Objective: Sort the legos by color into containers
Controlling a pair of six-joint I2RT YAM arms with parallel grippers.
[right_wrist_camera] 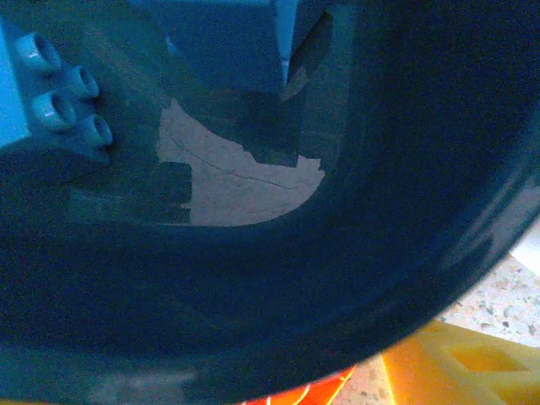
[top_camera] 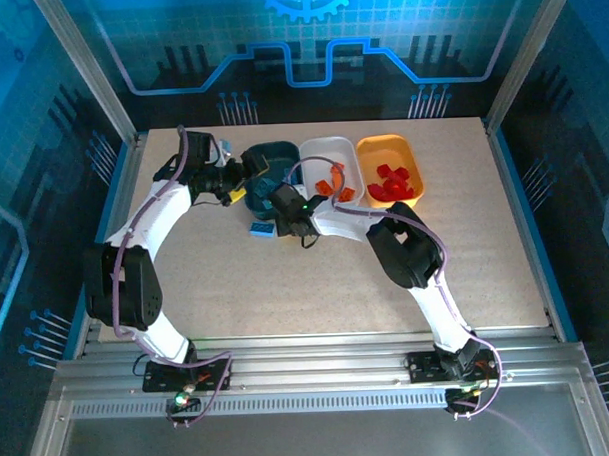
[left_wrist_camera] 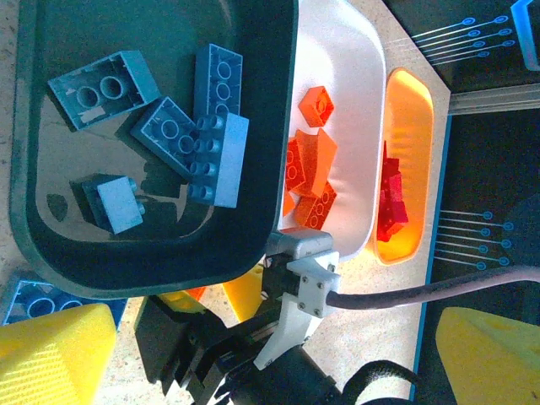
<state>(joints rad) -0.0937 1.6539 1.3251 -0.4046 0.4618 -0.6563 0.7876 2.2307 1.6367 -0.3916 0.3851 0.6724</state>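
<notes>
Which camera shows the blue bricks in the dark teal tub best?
The left wrist view: the blue bricks lie spread in the dark teal tub, studs visible. From the top external view the arms cover much of the tub. The right wrist view is too close, catching brick fragments.

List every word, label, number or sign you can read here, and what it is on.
No words or numbers can be read.
Sign without text: gear outline and circuit lines on the blue backdrop.
Studs of the light blue bricks: any lettering too small to tell.
</notes>
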